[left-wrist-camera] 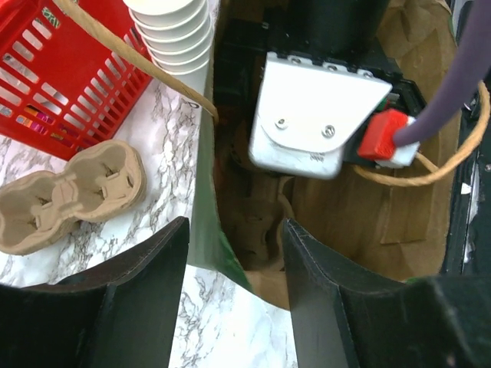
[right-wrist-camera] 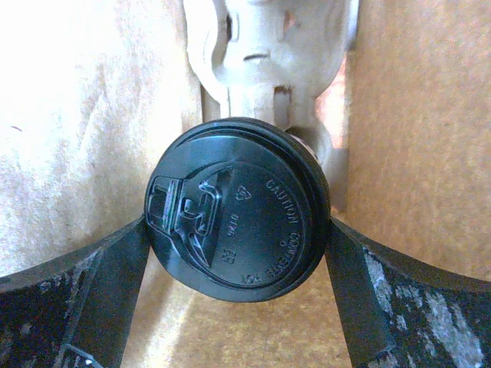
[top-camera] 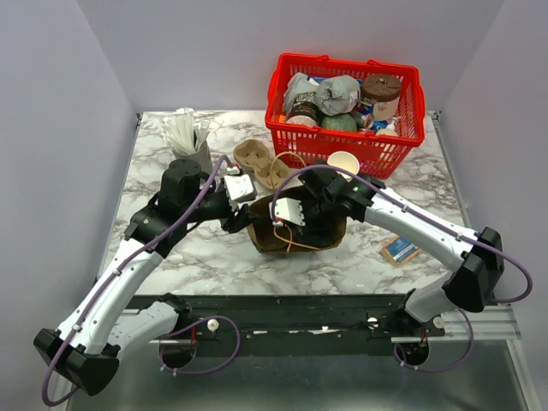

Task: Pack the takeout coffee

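Fingers [right-wrist-camera: 100,284] of the right gripper [right-wrist-camera: 238,230] were spread wide, one on either side of a coffee cup [right-wrist-camera: 238,207] that was capped with a black lid; they were set close against the lid's rim, and no firm pinch could be made out. The cup was seen from above, deep inside the brown paper bag [top-camera: 330,233], with the bag's walls rising on both sides of it. Just behind the cup a pale moulded pulp piece [right-wrist-camera: 268,38] was seen, seemingly a cup carrier, though whether the cup was seated in it could not be told.

The left gripper [left-wrist-camera: 234,230] was held at the bag's left rim with its jaws apart; the edge of the bag's wall was framed between them and was not pinched. The right arm's wrist camera housing [left-wrist-camera: 318,115] was seen inside the bag's mouth.

Outside the bag, a second pulp cup carrier [top-camera: 265,163] was laid empty on the marble counter [top-camera: 214,257], and a stack of white paper cups [top-camera: 343,163] was stood just beside it. Behind these a red basket [top-camera: 342,145] filled with assorted goods was placed. A holder of white stirrers [top-camera: 190,141] was stood near the counter's far left corner, and a small packet [top-camera: 400,250] was laid well to the right of the bag.
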You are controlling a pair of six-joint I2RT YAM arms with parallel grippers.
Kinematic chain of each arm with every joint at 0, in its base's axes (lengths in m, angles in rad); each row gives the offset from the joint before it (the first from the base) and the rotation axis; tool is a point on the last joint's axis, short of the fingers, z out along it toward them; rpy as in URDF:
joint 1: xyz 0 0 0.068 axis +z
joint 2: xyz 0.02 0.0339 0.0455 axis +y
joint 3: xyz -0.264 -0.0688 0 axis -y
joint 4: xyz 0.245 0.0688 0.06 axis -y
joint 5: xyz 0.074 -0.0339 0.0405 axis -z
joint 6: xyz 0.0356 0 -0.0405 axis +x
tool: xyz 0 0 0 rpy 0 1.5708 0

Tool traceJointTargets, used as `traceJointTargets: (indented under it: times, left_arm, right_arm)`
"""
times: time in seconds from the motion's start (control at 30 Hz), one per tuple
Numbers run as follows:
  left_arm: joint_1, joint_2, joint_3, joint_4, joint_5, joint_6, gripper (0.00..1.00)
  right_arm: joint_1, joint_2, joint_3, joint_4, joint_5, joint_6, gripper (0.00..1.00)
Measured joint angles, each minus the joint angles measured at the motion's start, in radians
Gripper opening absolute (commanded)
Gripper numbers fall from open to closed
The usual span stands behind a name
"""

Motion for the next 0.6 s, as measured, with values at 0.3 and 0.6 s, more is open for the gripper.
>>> traceJointTargets:
  times: [0.3, 0.6]
  left_arm:
    - [0.069, 0.080, 0.040, 0.020, 0.046, -0.065, 0.63]
    - [0.195, 0.171, 0.101, 0.037, 0.148, -0.185, 0.63]
  right_arm:
    - [-0.031, 0.035, 0.058, -0.009, -0.063, 0.000, 1.00]
    - [-0.049, 0.073, 0.064, -0.033, -0.071, 0.002, 1.00]
